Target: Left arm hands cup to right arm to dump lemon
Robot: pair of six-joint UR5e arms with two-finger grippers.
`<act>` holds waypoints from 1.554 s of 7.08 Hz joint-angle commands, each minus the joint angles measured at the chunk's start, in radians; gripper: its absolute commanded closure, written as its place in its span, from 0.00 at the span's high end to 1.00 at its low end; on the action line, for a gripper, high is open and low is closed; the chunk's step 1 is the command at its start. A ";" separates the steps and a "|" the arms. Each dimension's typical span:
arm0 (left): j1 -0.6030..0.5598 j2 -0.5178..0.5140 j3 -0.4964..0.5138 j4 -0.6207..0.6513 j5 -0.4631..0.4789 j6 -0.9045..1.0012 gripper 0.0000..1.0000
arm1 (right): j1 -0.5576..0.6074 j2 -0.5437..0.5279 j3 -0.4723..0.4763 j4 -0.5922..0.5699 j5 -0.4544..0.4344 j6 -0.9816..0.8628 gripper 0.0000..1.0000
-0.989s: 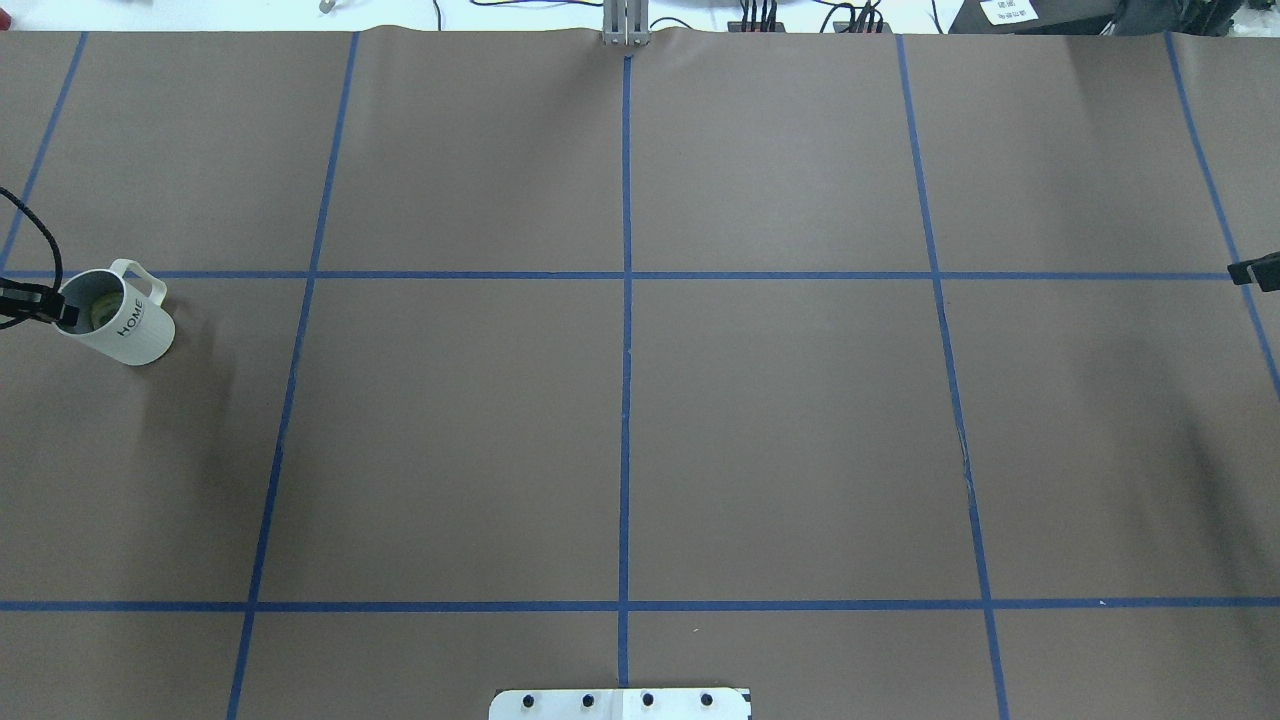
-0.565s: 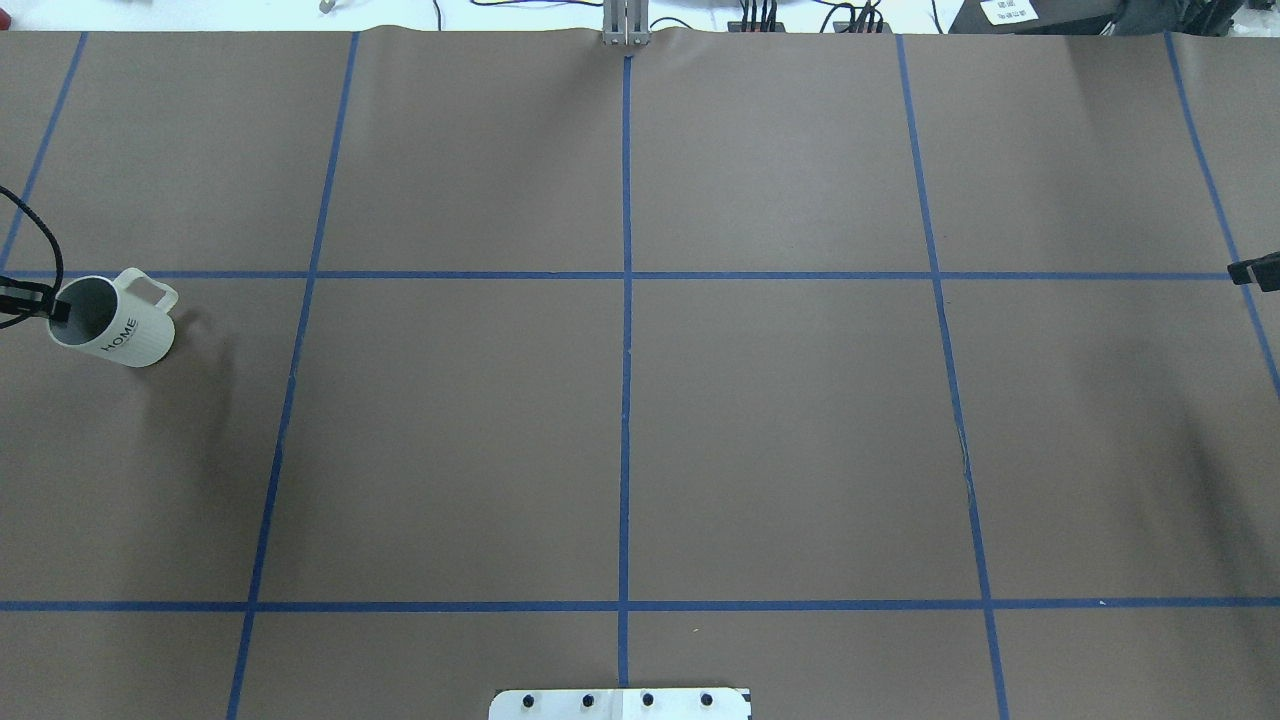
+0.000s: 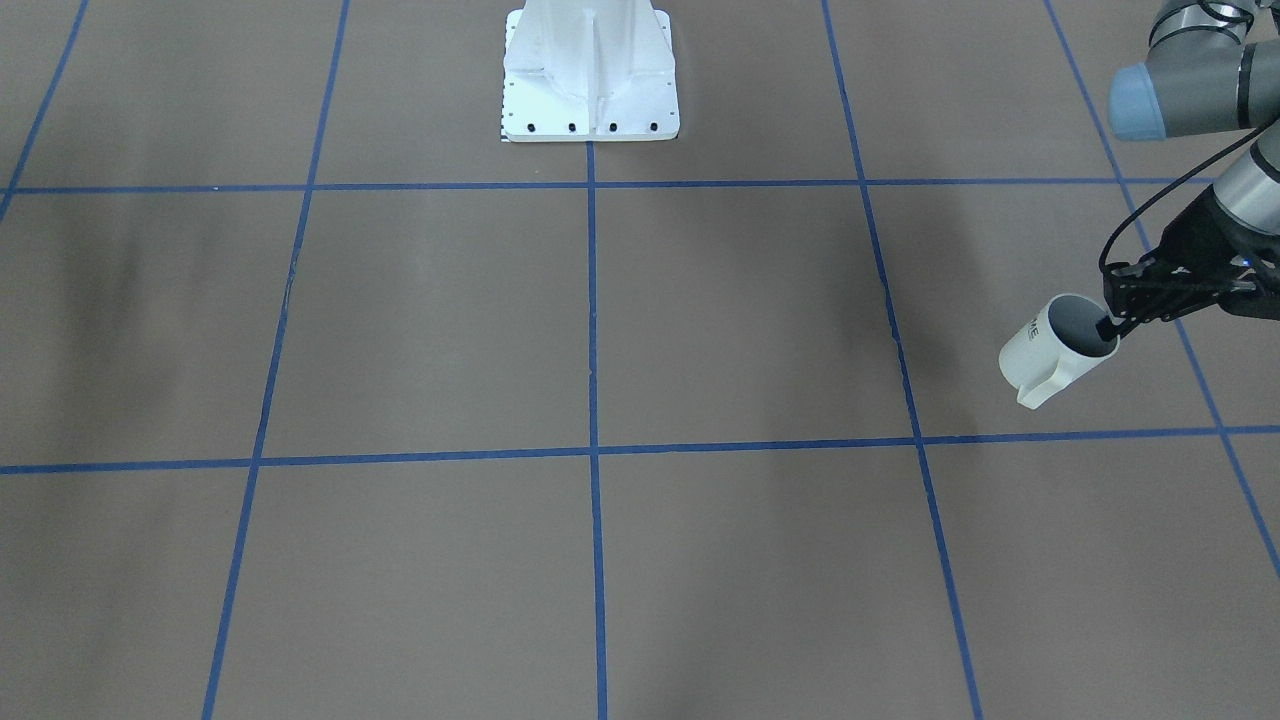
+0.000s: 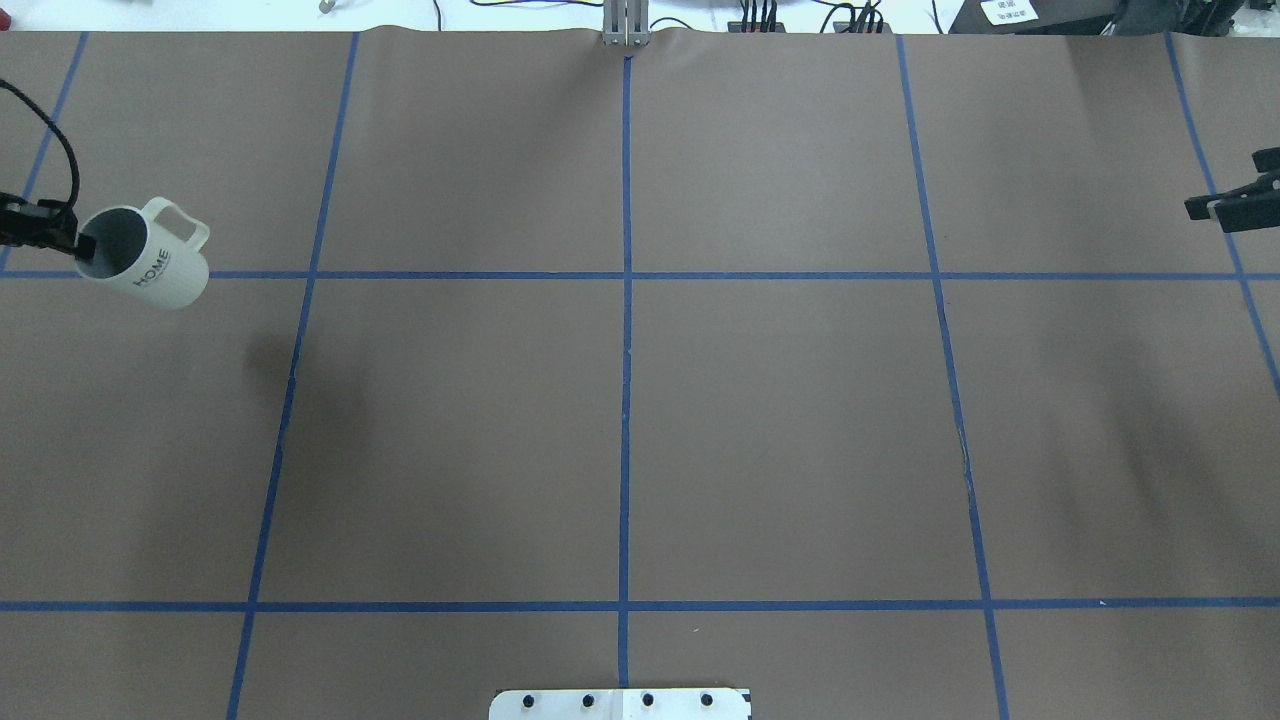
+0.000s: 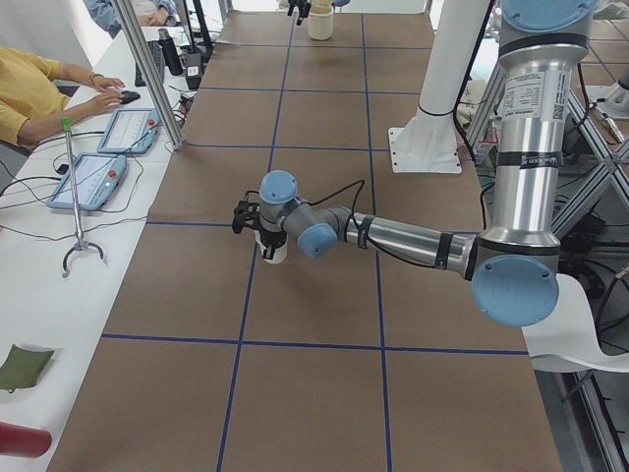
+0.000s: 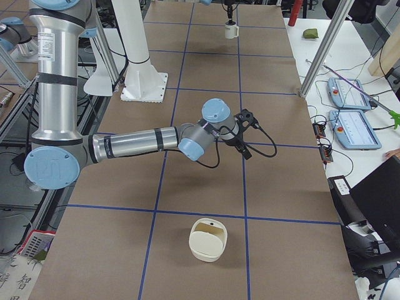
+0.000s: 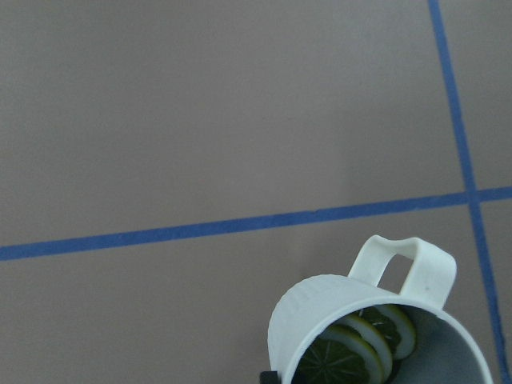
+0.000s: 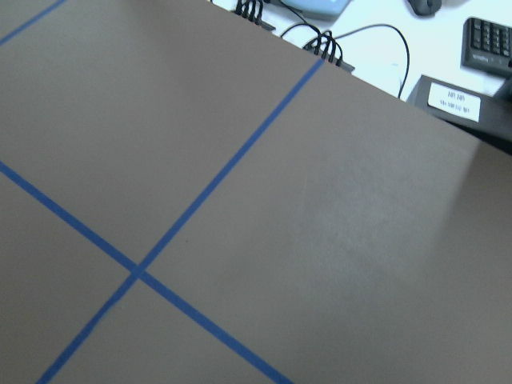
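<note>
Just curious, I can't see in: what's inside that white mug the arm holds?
Yellow-green lemon slices lie in the cup, shown by the left wrist camera. Whatever is beneath them is covered, and the frame's edge cuts off the rest.

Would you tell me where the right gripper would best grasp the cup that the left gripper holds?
Probably the cup is best pinched at its rim opposite the left gripper, one finger inside, one on the smooth wall. The right gripper would come from table centre, where that side is free; the handle points away from the robot, out of the way.
</note>
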 commanded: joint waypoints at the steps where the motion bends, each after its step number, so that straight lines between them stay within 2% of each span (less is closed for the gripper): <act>1: -0.003 -0.161 -0.023 0.062 -0.004 -0.440 0.00 | -0.013 0.089 -0.008 0.046 -0.011 0.056 0.98; 2: 0.004 -0.231 -0.015 0.064 0.006 -0.646 0.00 | -0.043 0.130 -0.007 0.080 -0.056 0.128 0.98; 4: 0.036 -0.340 0.011 0.073 0.012 -0.945 0.00 | -0.205 0.223 -0.008 0.133 -0.282 0.176 0.93; 5: 0.040 -0.417 0.050 0.073 0.012 -1.078 0.00 | -0.296 0.303 -0.011 0.134 -0.397 0.199 0.96; 6: 0.076 -0.448 0.058 0.073 0.013 -1.140 0.00 | -0.389 0.331 -0.013 0.134 -0.564 0.225 0.96; 7: 0.111 -0.508 0.081 0.076 0.047 -1.204 0.00 | -0.457 0.368 -0.019 0.134 -0.687 0.202 0.96; 8: 0.153 -0.552 0.095 0.087 0.062 -1.246 0.00 | -0.500 0.432 -0.048 0.137 -0.724 0.184 0.98; 10: 0.179 -0.612 0.126 0.087 0.062 -1.287 0.00 | -0.639 0.517 -0.181 0.352 -0.928 0.130 0.96; 11: 0.196 -0.619 0.126 0.087 0.064 -1.298 0.00 | -0.675 0.532 -0.191 0.365 -0.970 0.016 0.96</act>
